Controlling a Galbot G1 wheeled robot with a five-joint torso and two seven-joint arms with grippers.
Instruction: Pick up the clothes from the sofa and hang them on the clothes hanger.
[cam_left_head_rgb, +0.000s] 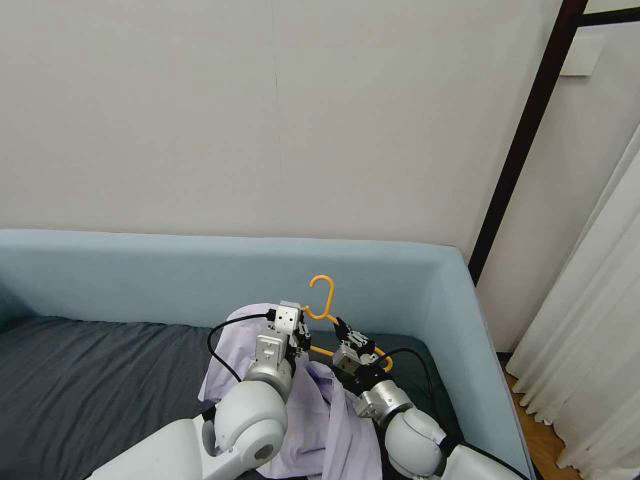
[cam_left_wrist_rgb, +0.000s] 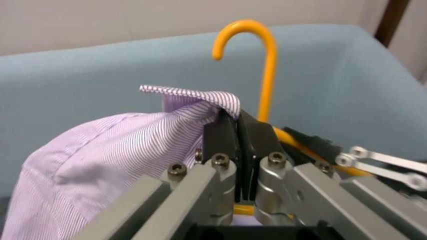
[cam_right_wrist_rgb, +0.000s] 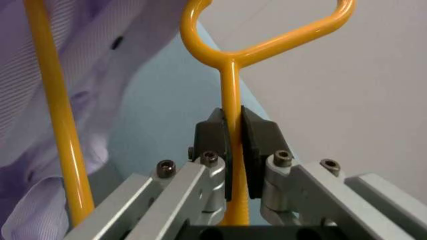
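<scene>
Left gripper (cam_left_wrist_rgb: 237, 131) is pinched shut on the collar of the lilac striped shirt (cam_left_wrist_rgb: 113, 155), right beside the neck of the yellow hanger (cam_left_head_rgb: 322, 296). Right gripper (cam_right_wrist_rgb: 233, 131) is clamped on a thin hanger bar. Both are held up above the sofa (cam_left_head_rgb: 440, 300) and the shirt drapes down between the arms. Sofa has a pale blue back and side with a dark grey seat cushion (cam_left_head_rgb: 90, 370). Plain white wall (cam_left_head_rgb: 250, 110) behind it. Dark post (cam_left_head_rgb: 520, 140) and white curtain (cam_left_head_rgb: 590, 340) to the right.
</scene>
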